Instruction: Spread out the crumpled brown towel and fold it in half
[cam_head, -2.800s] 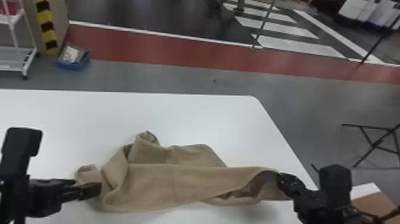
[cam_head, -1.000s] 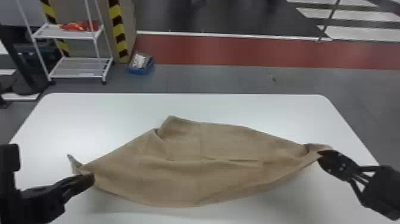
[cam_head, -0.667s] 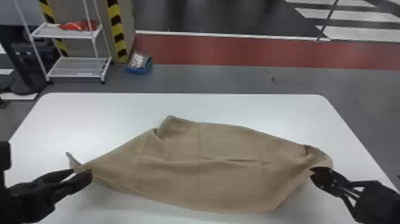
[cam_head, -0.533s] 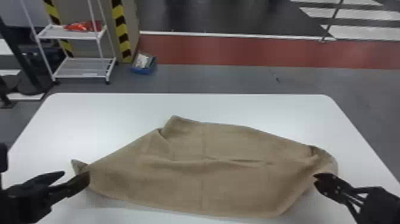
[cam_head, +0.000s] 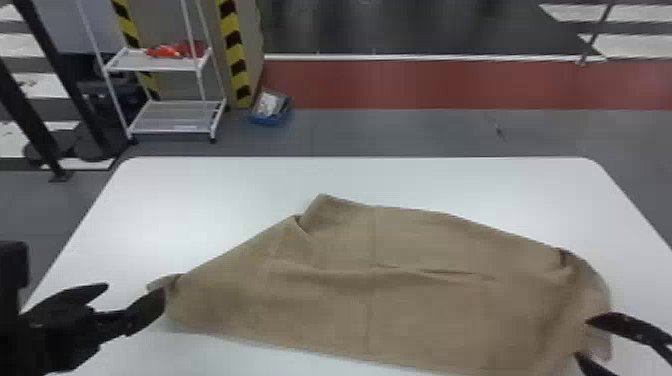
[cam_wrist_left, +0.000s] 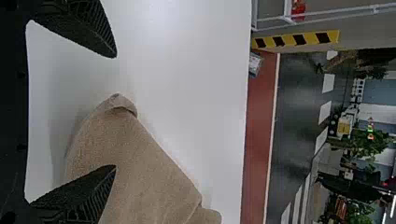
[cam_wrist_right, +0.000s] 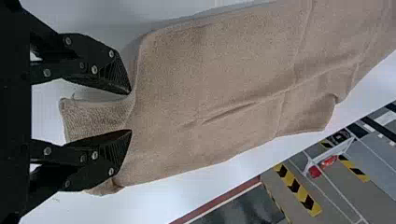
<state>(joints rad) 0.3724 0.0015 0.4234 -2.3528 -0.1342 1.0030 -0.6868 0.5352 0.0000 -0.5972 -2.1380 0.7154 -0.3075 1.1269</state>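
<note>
one brown towel (cam_head: 425, 310) on white table (cam_head: 200, 195), cart (cam_head: 172, 117) beyond

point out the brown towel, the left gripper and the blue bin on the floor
Brown towel (cam_head: 425, 315): head view, lower middle.
Left gripper (cam_wrist_left: 115, 111): left wrist view, midway between its open fingertips.
Blue bin (cam_head: 267, 120): head view, near wall.

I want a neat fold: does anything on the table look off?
The towel lies unevenly on the table, with a crease across its middle and the corner near the left gripper folded over.
</note>
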